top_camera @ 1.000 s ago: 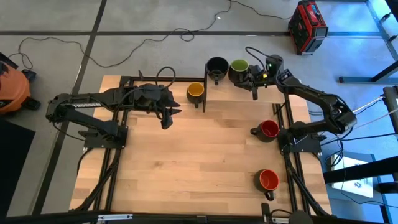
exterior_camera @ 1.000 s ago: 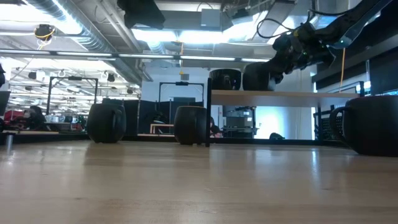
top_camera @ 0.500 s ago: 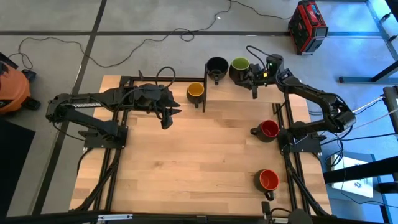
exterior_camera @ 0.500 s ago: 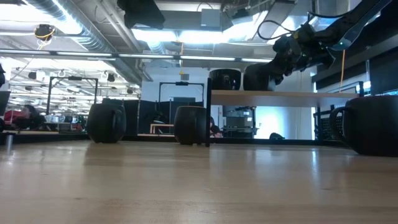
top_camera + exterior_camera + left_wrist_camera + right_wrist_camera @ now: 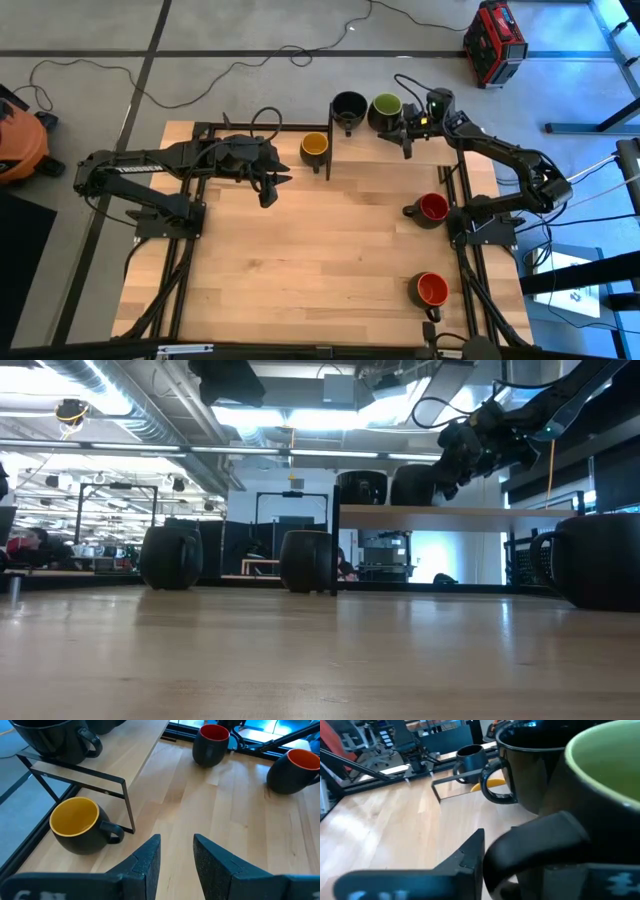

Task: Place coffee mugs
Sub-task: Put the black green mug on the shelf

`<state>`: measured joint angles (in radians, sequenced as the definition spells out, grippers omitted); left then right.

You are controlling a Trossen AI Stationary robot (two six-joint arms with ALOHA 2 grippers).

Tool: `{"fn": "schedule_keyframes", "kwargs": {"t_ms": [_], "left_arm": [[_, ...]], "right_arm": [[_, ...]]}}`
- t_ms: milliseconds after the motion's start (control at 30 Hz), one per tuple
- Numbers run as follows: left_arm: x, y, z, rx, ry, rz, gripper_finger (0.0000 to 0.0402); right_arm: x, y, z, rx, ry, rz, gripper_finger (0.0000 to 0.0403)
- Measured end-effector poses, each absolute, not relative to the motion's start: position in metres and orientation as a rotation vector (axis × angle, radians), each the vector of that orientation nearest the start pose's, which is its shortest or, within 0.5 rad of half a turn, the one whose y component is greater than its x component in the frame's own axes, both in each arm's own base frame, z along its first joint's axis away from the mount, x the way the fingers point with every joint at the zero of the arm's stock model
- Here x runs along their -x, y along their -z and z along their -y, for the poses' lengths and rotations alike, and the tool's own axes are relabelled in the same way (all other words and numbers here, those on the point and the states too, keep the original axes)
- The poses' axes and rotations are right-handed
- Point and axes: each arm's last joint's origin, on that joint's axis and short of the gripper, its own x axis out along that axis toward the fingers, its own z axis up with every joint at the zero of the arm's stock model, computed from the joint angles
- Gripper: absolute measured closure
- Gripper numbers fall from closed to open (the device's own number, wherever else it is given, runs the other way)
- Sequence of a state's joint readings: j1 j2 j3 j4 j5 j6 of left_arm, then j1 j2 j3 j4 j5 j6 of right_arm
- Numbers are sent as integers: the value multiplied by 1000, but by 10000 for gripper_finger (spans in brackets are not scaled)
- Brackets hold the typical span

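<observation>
A green-inside mug (image 5: pixel 385 107) and a black mug (image 5: pixel 349 106) stand on a raised wooden shelf (image 5: pixel 370 145) at the table's far edge. My right gripper (image 5: pixel 408 135) is open at the green mug's handle (image 5: pixel 535 845), which lies between its fingers. A yellow-inside mug (image 5: pixel 314 146) stands on the table beside the shelf's left end. A red-inside mug (image 5: pixel 432 208) and an orange-red-inside mug (image 5: pixel 432 290) stand on the table near its right edge. Another dark mug (image 5: pixel 170 555) shows in the low view. My left gripper (image 5: pixel 270 190) is open and empty, left of the yellow mug (image 5: pixel 75 825). My right gripper has its fingers (image 5: pixel 470 855) on either side of the green mug's handle, coming level from the table's right side. Whether a finger touches the handle, I cannot tell. The mug stands upright on the shelf.
The shelf rests on a thin black metal frame (image 5: pixel 125 805) beside the yellow mug. Black rails (image 5: pixel 460 240) run along the table's sides. Bare wood (image 5: pixel 320 260) fills the middle and near part of the table.
My right gripper has opened a little at the green mug's handle. The mug stays upright on the shelf.
</observation>
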<state>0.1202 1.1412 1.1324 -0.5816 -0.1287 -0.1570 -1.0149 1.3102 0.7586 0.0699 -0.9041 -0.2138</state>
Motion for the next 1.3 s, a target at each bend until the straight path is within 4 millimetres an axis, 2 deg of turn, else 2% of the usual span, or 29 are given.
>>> {"fn": "schedule_keyframes", "kwargs": {"t_ms": [233,367,1033,1300], "left_arm": [[-234,-348,-32,149,-288,-572,292],[-234,-348,-32,149,-288,-571,292],[-233,-348,-32,146,-298,-571,292],[-233,-348,-32,146,-299,-571,292]], "right_arm": [[-160,-241,216,-185,102,-296,260],[-159,-241,214,-195,140,-320,241],[-137,-261,190,-169,356,-437,237],[-132,-268,180,-147,320,-432,237]]}}
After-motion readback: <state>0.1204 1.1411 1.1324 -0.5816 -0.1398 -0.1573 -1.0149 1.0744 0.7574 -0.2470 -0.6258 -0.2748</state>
